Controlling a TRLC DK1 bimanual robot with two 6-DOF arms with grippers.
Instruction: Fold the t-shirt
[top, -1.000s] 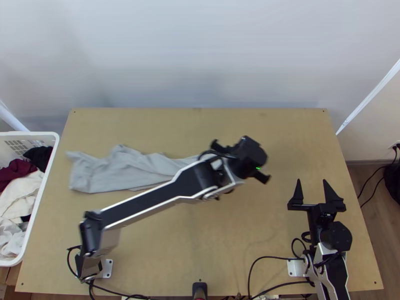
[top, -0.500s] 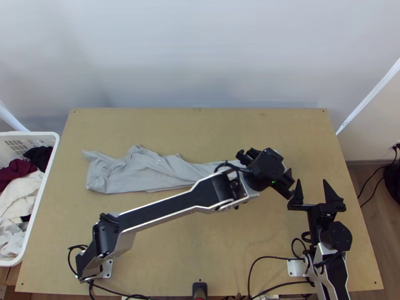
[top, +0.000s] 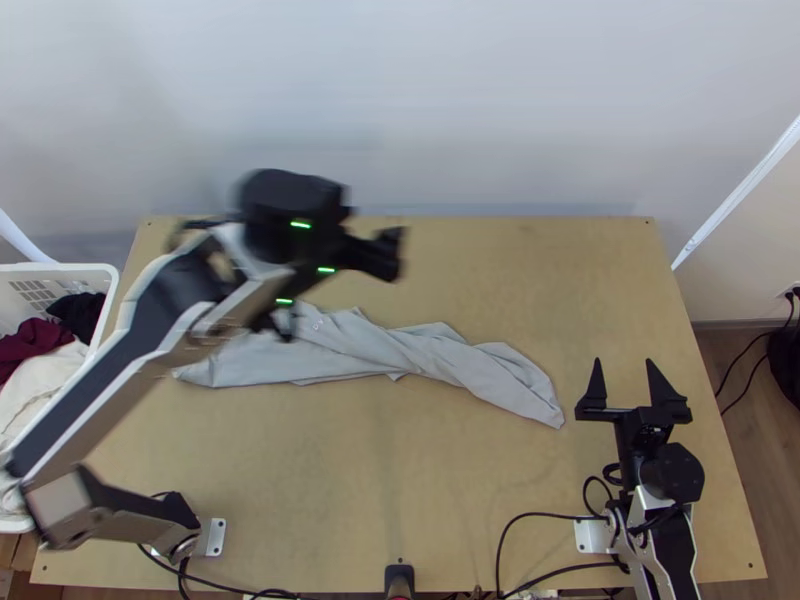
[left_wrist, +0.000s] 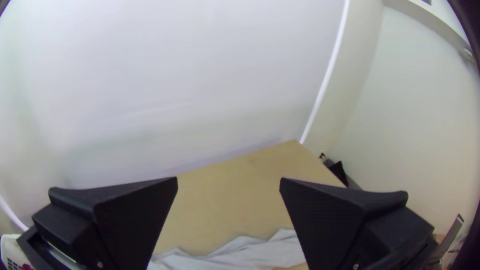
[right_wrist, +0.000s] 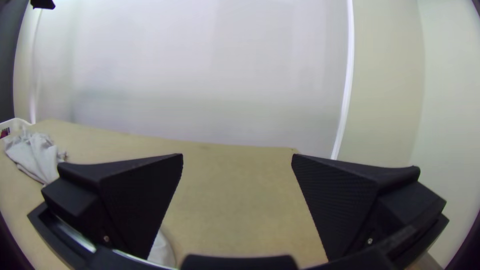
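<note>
Across the wooden table lies long, rumpled grey cloth.

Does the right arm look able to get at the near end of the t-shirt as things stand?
Probably yes: the right gripper stands open close beside that end of the t-shirt, with only bare table between; it would likely need to turn left.

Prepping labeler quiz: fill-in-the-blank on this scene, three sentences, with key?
1. The bunched t-shirt on the table is coloured ____.
2. The gripper nearer the laundry basket is the ____ one.
3. The right gripper stands open and holds ____.

Missing words: grey; left; nothing.
</note>
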